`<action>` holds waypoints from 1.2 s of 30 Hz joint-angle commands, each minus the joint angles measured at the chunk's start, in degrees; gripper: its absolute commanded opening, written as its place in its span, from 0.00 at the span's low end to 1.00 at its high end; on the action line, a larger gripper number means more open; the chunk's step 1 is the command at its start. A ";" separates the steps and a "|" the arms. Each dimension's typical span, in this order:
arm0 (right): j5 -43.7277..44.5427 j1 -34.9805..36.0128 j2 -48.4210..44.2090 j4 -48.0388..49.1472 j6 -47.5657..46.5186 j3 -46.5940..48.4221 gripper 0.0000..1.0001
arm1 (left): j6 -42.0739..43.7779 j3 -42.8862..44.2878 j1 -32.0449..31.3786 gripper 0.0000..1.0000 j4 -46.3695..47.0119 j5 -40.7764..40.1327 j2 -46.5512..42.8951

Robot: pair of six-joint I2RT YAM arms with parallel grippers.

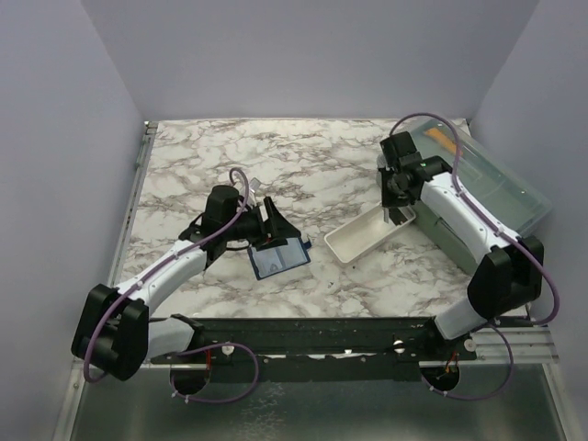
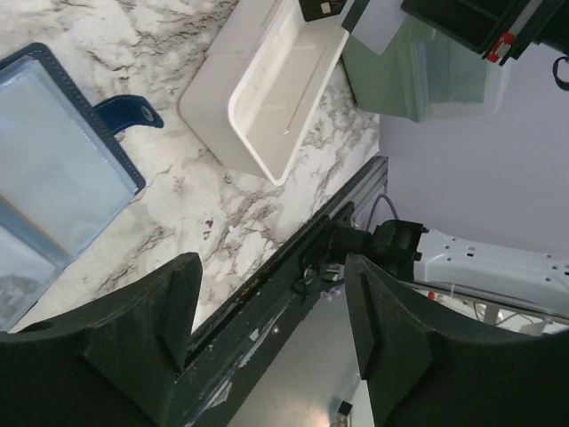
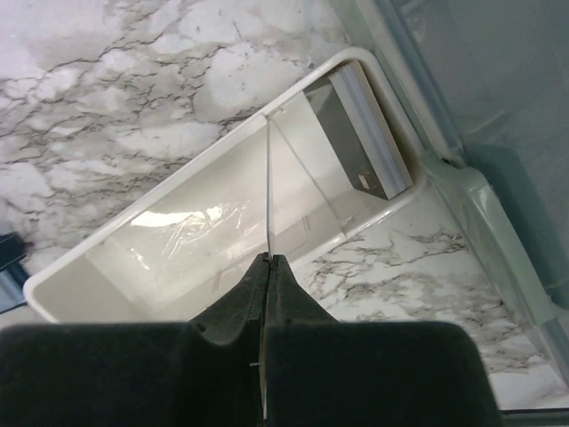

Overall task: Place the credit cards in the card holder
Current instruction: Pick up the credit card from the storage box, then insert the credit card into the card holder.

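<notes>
The navy card holder (image 1: 278, 257) lies open on the marble, its pale inner pockets up; in the left wrist view it shows at the left edge (image 2: 53, 160) with its snap tab out. My left gripper (image 1: 273, 223) (image 2: 271, 276) hovers just behind it, open and holding nothing. My right gripper (image 1: 397, 213) (image 3: 268, 260) is shut on a pale credit card (image 3: 268, 187), seen edge-on over the white tray (image 3: 311, 178); the same card (image 2: 384, 22) shows at the top of the left wrist view. Another flat card (image 3: 351, 133) leans at the tray's far end.
The white tray (image 1: 367, 234) (image 2: 213, 107) lies slantwise right of centre. A large grey-green plastic box (image 1: 487, 188) (image 3: 498, 107) stands at the right edge, an orange strip (image 1: 439, 138) inside. The black rail (image 1: 322, 335) runs along the near edge.
</notes>
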 commanded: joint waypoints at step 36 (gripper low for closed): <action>-33.69 -3.69 -23.38 11.89 1.28 -14.64 0.00 | -30.00 31.43 -10.54 0.65 84.45 25.71 58.01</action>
